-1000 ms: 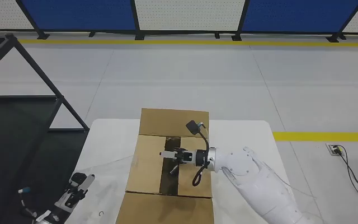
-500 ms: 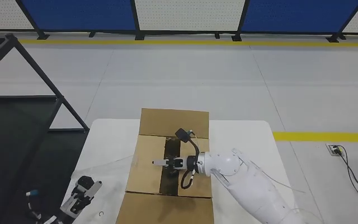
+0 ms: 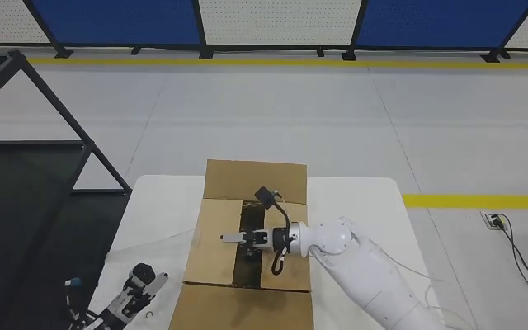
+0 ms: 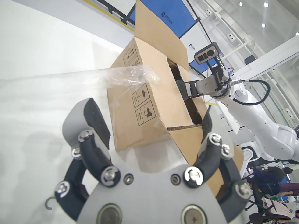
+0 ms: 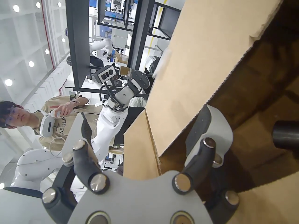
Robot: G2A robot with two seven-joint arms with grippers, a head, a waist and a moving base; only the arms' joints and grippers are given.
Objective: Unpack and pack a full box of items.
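- Pinch the flap [image 3: 210,260] edge with right pincer [image 3: 233,240], currently spread astride it, then swing outward slowly
- Hold left pincer [image 3: 144,279], spread and empty, clear of the box [image 3: 256,180]

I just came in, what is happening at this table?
A two-armed robot works on a brown cardboard box standing on the white table. Its right hand is open at the gap between the top flaps, straddling one flap's edge. The left hand, open and empty, is near the table's corner, apart from the box.
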